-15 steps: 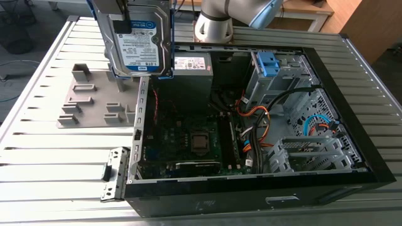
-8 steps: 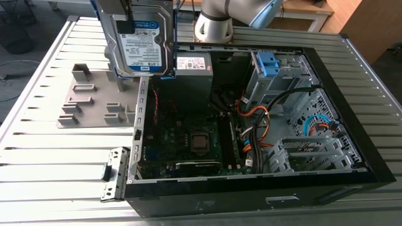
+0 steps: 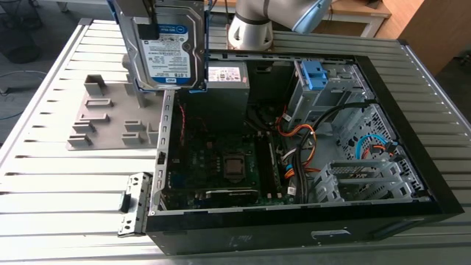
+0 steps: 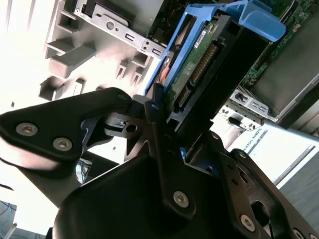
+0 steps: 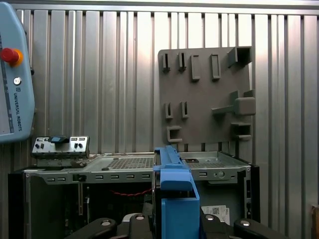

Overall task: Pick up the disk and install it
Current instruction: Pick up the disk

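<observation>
Ribbed metal tabletop (image 3: 52,182) carries the open computer case (image 3: 294,234), with a grey fixture plate (image 3: 103,118) beside it on the exterior view's left. I see the disk (image 3: 167,52) held clear of the table, upright, its label toward the exterior camera. It hangs above the case wall nearest that plate, near the grey power-supply box (image 3: 226,83). In the second wrist view my gripper (image 4: 192,107) has its fingers (image 4: 153,107) closed on the disk's blue bracket (image 4: 261,22), clamping it from both sides.
</observation>
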{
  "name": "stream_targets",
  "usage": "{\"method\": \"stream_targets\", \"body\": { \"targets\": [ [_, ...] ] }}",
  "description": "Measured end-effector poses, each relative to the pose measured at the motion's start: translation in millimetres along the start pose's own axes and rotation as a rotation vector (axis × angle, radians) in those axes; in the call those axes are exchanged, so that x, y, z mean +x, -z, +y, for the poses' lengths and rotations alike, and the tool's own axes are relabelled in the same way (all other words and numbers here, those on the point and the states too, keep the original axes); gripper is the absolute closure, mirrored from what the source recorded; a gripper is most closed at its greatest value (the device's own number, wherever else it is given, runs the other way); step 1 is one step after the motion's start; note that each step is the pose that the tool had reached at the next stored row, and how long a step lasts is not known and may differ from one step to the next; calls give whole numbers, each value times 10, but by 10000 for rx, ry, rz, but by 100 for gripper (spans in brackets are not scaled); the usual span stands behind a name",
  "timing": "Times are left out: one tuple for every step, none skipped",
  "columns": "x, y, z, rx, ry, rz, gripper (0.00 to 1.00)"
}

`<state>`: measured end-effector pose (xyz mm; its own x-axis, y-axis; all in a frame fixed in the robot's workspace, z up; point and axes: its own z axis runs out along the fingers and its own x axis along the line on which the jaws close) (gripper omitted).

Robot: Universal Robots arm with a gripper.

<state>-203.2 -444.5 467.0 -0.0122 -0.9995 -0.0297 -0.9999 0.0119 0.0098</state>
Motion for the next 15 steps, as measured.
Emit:
{"method": "stream_targets", "body": {
  "targets": [
    [0,0,-3,0,1,0,64],
    [0,0,-8,0,2,0,64],
    [0,1,-10,-1,1,1,64],
    [0,0,-12,0,1,0,64],
    [0,0,-13,0,-1,0,64],
    [0,0,-14,0,-1,1,64],
    [0,1,-18,-1,0,1,64],
    [0,0,-18,-1,0,1,64],
    [0,0,-21,0,0,0,64],
    [0,0,-23,0,0,0,64],
    [0,0,-26,0,0,0,64],
    [0,0,-27,0,0,0,64],
    [0,1,-30,0,0,0,64],
    [0,1,-33,-1,1,1,64],
    [0,0,-36,0,1,0,64]
  ]
}}
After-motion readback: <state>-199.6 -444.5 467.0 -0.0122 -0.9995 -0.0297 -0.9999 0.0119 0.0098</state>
